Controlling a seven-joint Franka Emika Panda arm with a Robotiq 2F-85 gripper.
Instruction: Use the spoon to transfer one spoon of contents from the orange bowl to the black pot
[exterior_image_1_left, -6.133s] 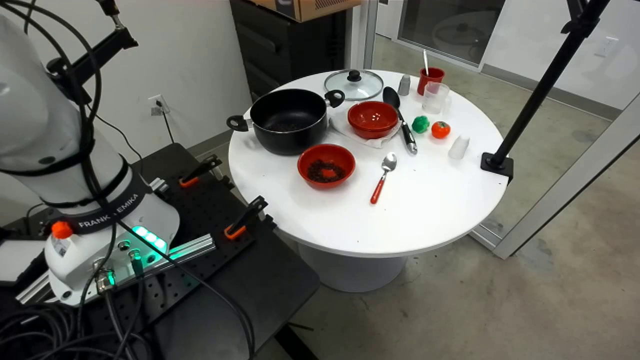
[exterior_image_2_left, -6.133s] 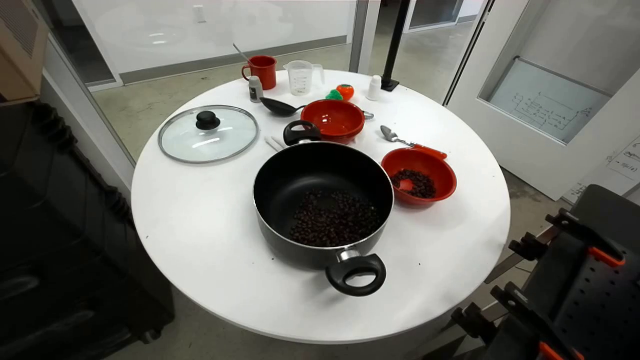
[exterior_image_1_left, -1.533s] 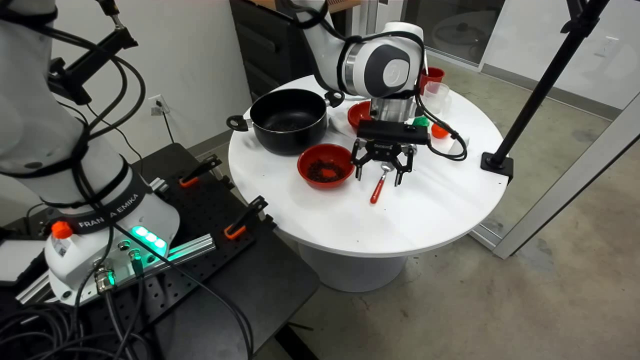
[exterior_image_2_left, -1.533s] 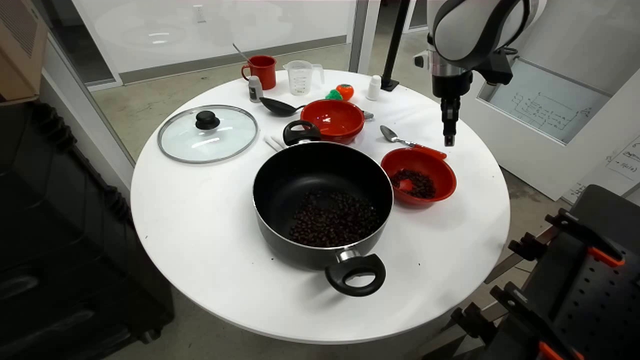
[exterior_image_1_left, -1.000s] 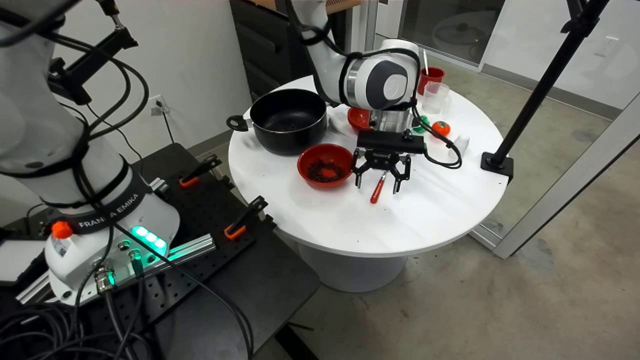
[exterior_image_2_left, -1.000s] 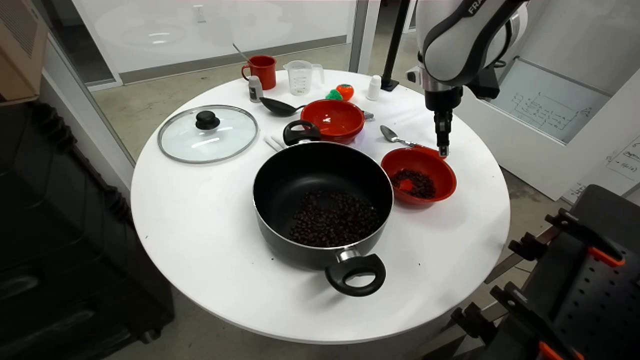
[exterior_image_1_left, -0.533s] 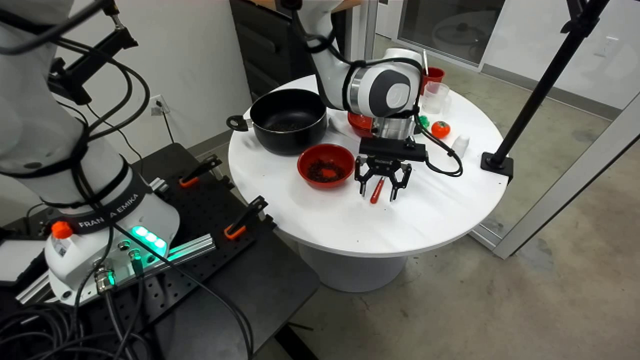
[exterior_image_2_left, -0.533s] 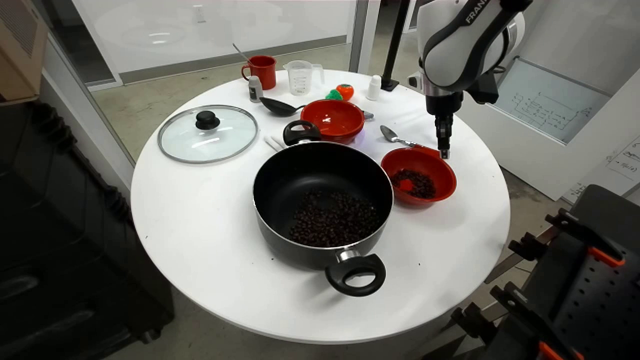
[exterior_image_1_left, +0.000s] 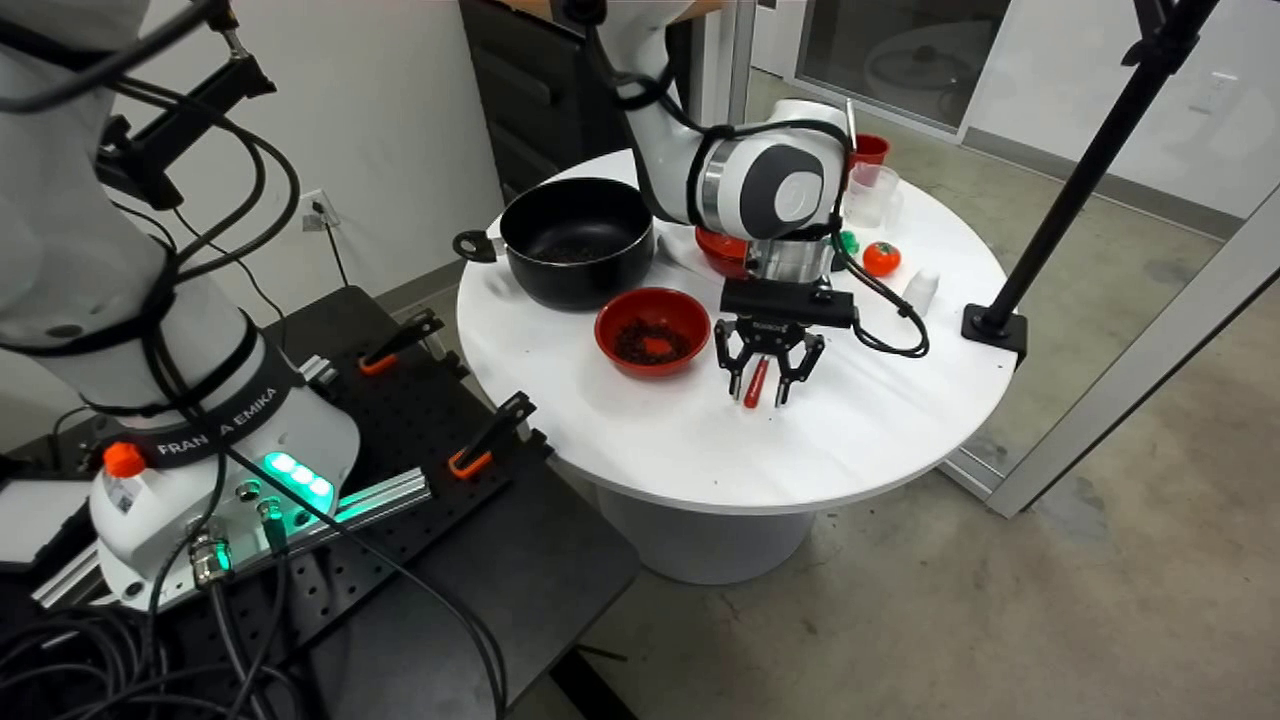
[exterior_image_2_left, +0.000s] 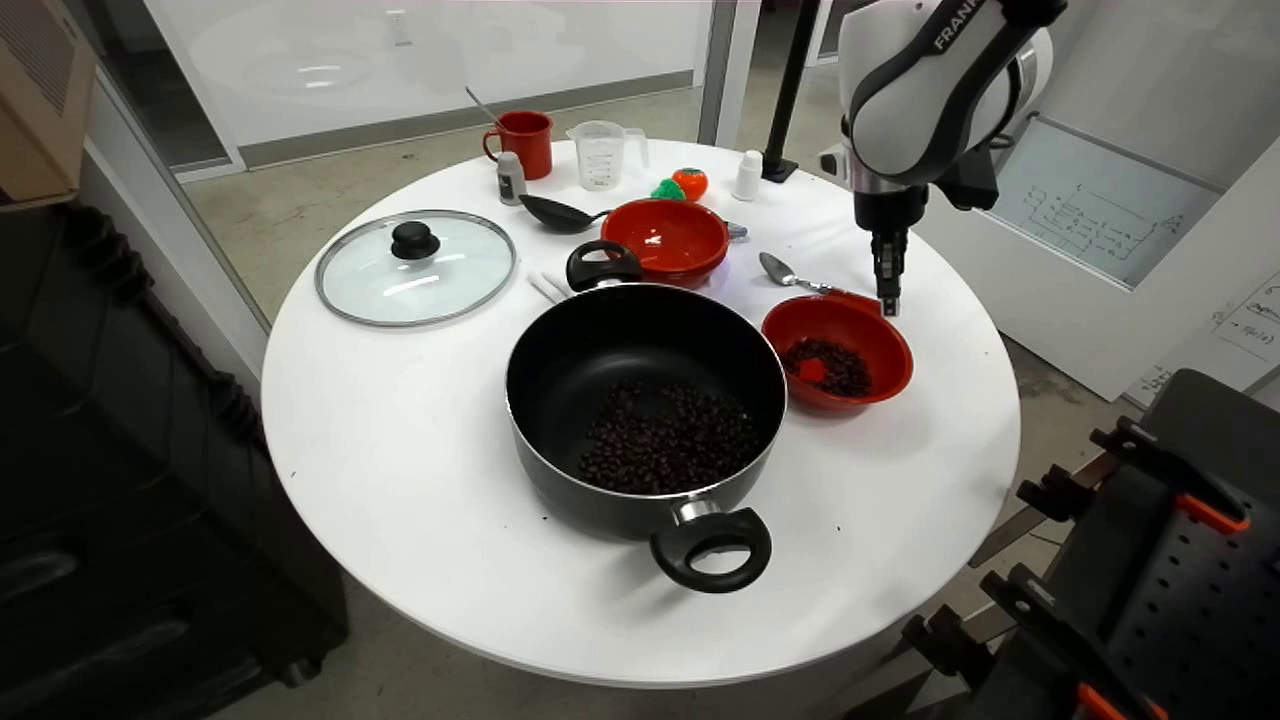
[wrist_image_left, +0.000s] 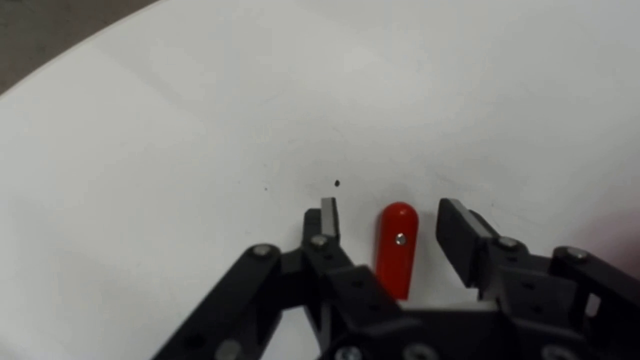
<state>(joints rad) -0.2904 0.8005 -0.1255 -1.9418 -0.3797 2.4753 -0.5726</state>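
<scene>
Here's the gripper (exterior_image_1_left: 759, 397), its fingers (wrist_image_left: 454, 237) apart and nothing clasped — and the spoon (exterior_image_1_left: 757, 382) lies on the table (exterior_image_1_left: 650, 440) directly between them, with bare gaps either side of its red handle (wrist_image_left: 397, 260) in the wrist view. The handle sits nearer the finger on the side of the orange bowl (exterior_image_1_left: 650, 305), so a slight shift that way should bring both pads home together. The tips straddle the tail end; a hold farther toward the scoop (exterior_image_2_left: 776, 267) would likely resist twisting better. Low enough? Hard to tell — a slow close seems wise. Just beside the gripper, that bowl holds dark beans (exterior_image_2_left: 845, 370); beyond it, nearly touching, the black pot (exterior_image_1_left: 580, 287).
</scene>
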